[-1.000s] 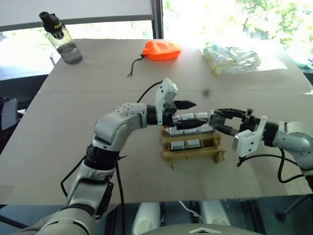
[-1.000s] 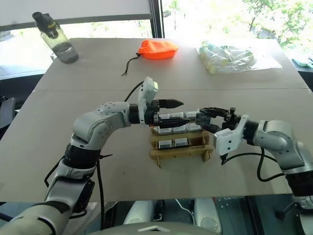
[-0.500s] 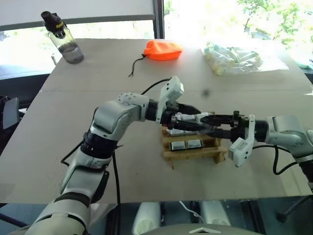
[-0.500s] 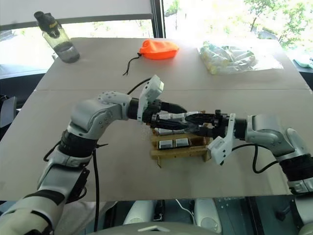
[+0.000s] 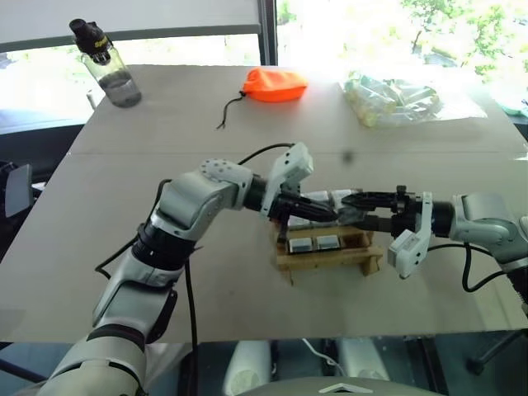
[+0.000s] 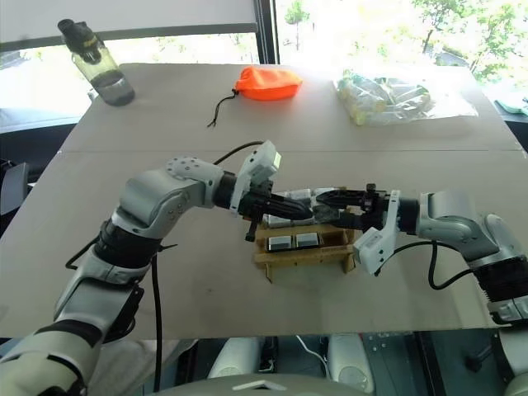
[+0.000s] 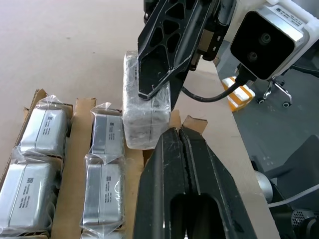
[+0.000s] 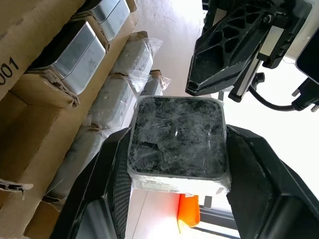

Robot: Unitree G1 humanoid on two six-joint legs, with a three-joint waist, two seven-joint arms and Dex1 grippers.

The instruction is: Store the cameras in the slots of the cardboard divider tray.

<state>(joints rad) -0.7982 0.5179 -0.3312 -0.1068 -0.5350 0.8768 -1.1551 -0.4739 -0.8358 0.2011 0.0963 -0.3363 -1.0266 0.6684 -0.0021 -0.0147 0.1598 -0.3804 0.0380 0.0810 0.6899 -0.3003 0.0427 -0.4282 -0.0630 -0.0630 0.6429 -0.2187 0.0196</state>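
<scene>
Sitting nearest on the table [image 5: 99, 272], the cardboard divider tray [image 5: 326, 262] has its front row showing two unwrapped cameras [image 5: 314, 244]; the rows behind are mostly hidden by both grippers, so their slot count can't be told. Over the tray, the right gripper [image 6: 323, 208] is clamped on one plastic-wrapped camera [image 8: 178, 143], black face toward its wrist view. The left gripper [image 7: 179, 133] has its fingers pressed together, empty, tips right at that held camera; actual contact is hard to tell. Far side: orange pouch [image 5: 273, 84], clear bag of pale tubes [image 5: 394, 97], and water bottle [image 5: 107, 64].
</scene>
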